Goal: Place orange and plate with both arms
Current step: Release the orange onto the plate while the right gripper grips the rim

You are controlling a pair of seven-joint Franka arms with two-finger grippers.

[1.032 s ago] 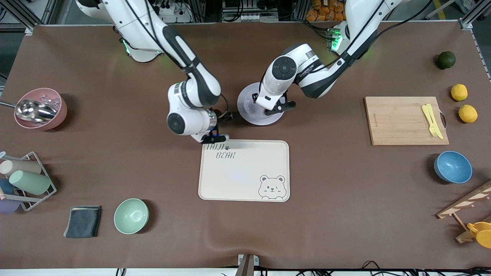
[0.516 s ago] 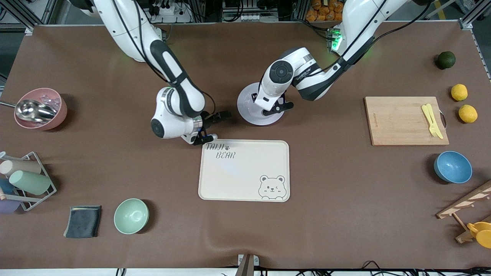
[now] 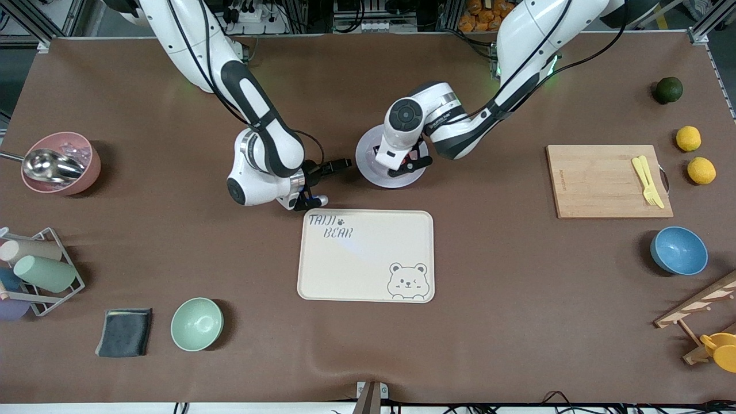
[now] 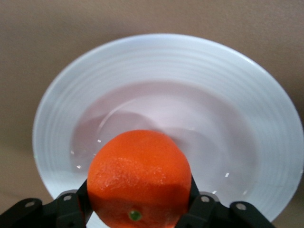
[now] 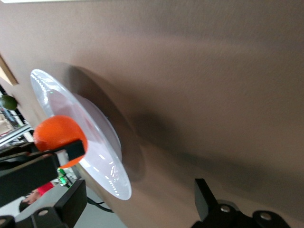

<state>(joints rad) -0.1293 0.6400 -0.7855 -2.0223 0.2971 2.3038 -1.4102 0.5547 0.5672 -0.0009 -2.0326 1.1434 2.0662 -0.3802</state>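
The orange sits between the two black fingers of my left gripper, which is shut on it. It hangs just above the bowl of the pale plate. In the front view the left gripper is over the plate, which stands farther from the camera than the bear tray. My right gripper is open and holds nothing, low beside the plate toward the right arm's end, by the tray's corner. The right wrist view shows the plate edge-on with the orange over it.
A cutting board with a yellow fork, two lemons, a dark green fruit and a blue bowl lie toward the left arm's end. A mint bowl, grey cloth, cup rack and pink bowl lie toward the right arm's end.
My right gripper has shifted a little by the tray's corner. My left gripper has shifted a little over the plate with the orange in it.
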